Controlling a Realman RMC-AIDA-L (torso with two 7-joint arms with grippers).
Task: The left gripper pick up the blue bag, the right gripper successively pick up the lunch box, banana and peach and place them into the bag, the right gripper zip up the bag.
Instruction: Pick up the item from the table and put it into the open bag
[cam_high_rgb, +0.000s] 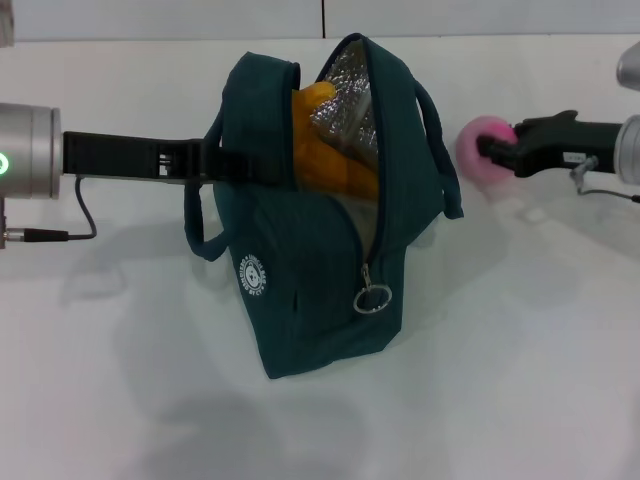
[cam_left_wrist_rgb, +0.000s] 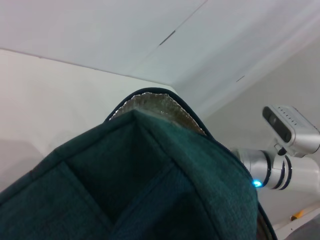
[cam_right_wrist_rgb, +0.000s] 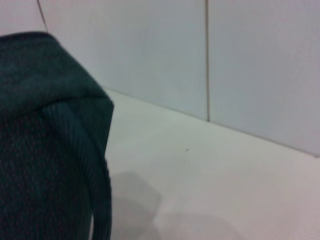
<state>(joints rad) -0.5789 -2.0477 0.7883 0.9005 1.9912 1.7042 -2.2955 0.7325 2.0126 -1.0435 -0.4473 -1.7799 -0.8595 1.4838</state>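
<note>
The blue bag (cam_high_rgb: 320, 260), unzipped, holds the banana (cam_high_rgb: 325, 140); left gripper (cam_high_rgb: 215, 160) grips it, right gripper (cam_high_rgb: 492, 148) is closing on the peach (cam_high_rgb: 473, 143).

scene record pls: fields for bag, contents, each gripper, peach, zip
bag: blue bag held up, mouth open, foil lining showing
contents: banana visible inside; lunch box not visible
left gripper: at the bag's left side, gripping it
right gripper: right of bag, closing on the peach
peach: outside the bag
zip: open, ring pull hanging
</note>
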